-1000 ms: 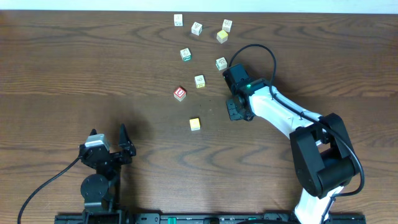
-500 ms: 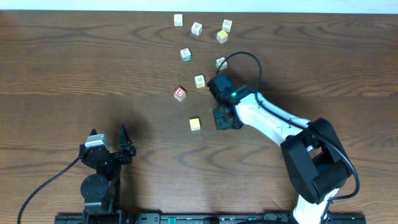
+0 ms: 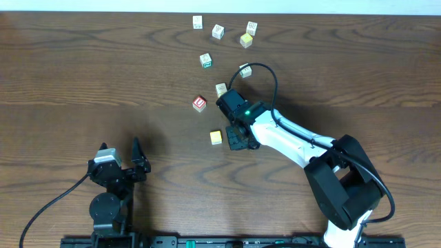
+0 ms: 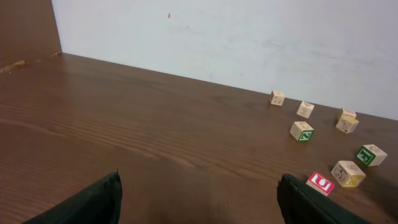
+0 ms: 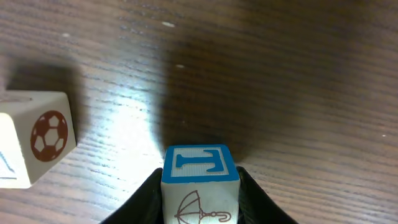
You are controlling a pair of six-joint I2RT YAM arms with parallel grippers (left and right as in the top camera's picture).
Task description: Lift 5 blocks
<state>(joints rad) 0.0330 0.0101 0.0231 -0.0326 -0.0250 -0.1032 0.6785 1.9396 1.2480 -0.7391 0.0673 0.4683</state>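
Swung leftward with right gripper [image 3: 234,138] pinching blue T block [image 5: 200,180]; perhaps loosening, setting it down beside football block [image 5: 37,140]. Left gripper [image 4: 202,199] wide.

Right gripper [image 3: 234,135] hangs just right of a yellow-topped block [image 3: 216,137]; a red-topped block [image 3: 199,103] lies farther back, leftward; more blocks [image 3: 218,31] scatter toward the far edge; left gripper [image 3: 120,155] sits near-left.

Dark wood-grain table [image 3: 83,69], pale wall [image 4: 249,37] behind its far edge
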